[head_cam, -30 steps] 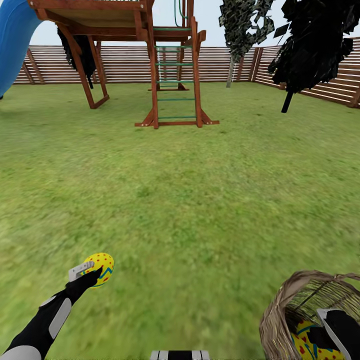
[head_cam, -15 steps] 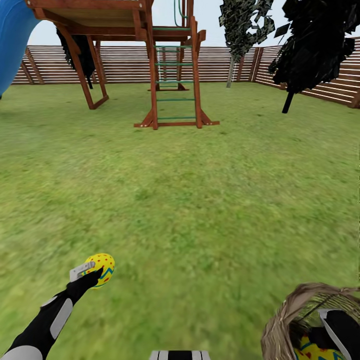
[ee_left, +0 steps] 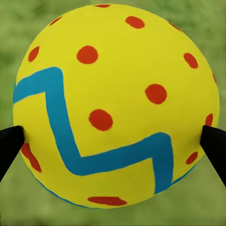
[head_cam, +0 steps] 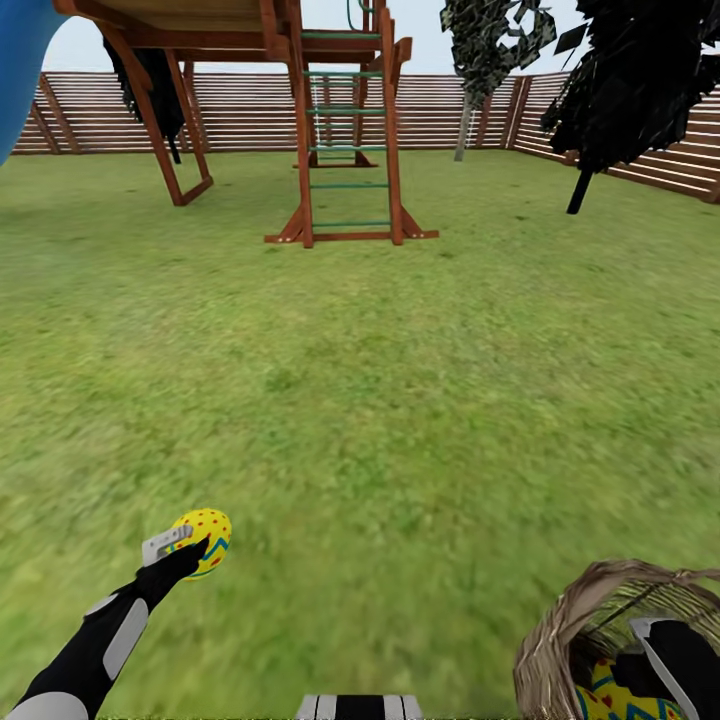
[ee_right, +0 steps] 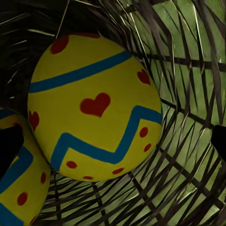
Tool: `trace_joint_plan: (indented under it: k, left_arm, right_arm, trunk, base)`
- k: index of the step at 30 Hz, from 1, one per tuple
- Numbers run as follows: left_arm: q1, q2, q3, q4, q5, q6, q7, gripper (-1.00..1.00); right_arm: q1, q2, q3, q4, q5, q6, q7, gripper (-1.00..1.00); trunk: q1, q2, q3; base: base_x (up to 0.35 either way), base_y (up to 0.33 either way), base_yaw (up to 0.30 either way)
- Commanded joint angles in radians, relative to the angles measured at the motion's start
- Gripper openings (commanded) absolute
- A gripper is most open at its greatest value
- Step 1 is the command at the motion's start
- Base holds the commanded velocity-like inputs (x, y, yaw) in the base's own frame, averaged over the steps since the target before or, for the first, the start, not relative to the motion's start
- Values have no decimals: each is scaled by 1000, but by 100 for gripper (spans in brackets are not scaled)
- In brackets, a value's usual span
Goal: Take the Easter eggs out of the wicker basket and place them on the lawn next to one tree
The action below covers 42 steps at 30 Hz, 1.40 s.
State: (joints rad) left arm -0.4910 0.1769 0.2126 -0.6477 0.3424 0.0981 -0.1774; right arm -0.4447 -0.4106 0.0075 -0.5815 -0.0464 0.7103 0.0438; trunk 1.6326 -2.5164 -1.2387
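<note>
Left tool (head_cam: 190, 543) clamped on egg (head_cam: 201, 540) over open lawn (head_cam: 380, 400). Right tool (ee_right: 113, 136) apart inside basket (head_cam: 560, 640), flanking two eggs (ee_right: 94, 106). Play tower (head_cam: 340, 130), fence (head_cam: 240, 110) far off.

Head high over lawn (head_cam: 400, 400); wrist cameras close-up.

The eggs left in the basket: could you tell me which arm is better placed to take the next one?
Right: its gripper is inside the wicker basket beside an egg; the left gripper already holds one.
</note>
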Motion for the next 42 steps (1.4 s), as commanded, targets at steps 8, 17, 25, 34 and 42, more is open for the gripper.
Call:
trace_joint_plan:
  k: [8, 17, 25, 34, 42]
  left_arm:
    - [-1, -5, 4, -1, 10, 9, -9, -100]
    - [2, -5, 4, 3, 7, -41, -13, -100]
    - [1, -3, 4, 3, 9, -42, -12, -100]
    - [1, -5, 4, 3, 8, -43, -8, -100]
    - [1, -6, 4, 2, 9, -46, -11, -100]
  right_arm:
    - [0, 1, 2, -2, -4, 1, 1, 100]
    - [0, 2, 3, -3, -4, 0, 1, 100]
    - [0, 13, 5, -3, -4, -2, 1, 100]
    - [0, 21, 5, -3, -3, -5, 1, 100]
    - [0, 21, 2, -3, -3, -6, 1, 100]
  trunk:
    - [3, -2, -32]
    - [4, -2, -36]
    - [5, -3, -47]
    - [9, -5, -82]
    - [13, -7, -113]
  base:
    - [0, 0, 0]
    - [103, -68, 0]
    - [39, -36, 0]
    - [0, 0, 0]
    - [0, 0, 0]
